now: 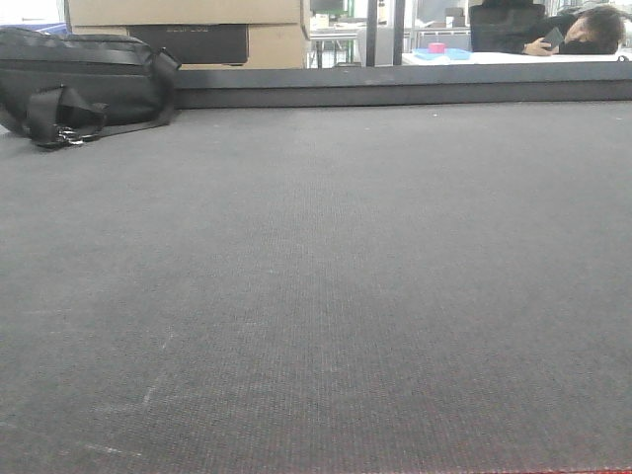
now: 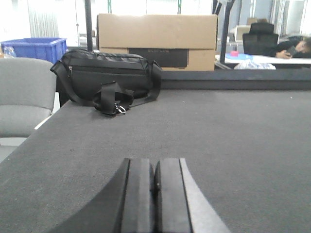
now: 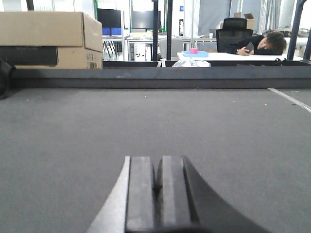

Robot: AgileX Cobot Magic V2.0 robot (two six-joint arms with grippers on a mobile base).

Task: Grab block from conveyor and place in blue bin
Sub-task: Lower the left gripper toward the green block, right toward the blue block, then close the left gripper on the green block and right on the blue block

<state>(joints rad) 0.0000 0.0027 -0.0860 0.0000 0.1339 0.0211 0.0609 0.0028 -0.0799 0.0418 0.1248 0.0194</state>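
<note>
The conveyor [image 1: 326, 296] fills the front view as a wide dark grey woven belt with pale scuffs and a thin red edge at the bottom. No block shows on it in any view. A blue bin [image 2: 35, 48] stands beyond the belt's far left corner in the left wrist view. My left gripper [image 2: 155, 162] hangs low over the belt, shut with nothing between its pads. My right gripper [image 3: 158, 160] is likewise shut and empty over the belt [image 3: 146, 121]. Neither gripper appears in the front view.
A black bag [image 1: 79, 84] lies on the belt's far left corner, also the black bag [image 2: 104, 80] in the left wrist view. Cardboard boxes [image 2: 158, 41] stand behind a dark rail [image 1: 405, 87]. A grey chair [image 2: 24, 97] sits left. A person [image 1: 583, 35] leans on a far table.
</note>
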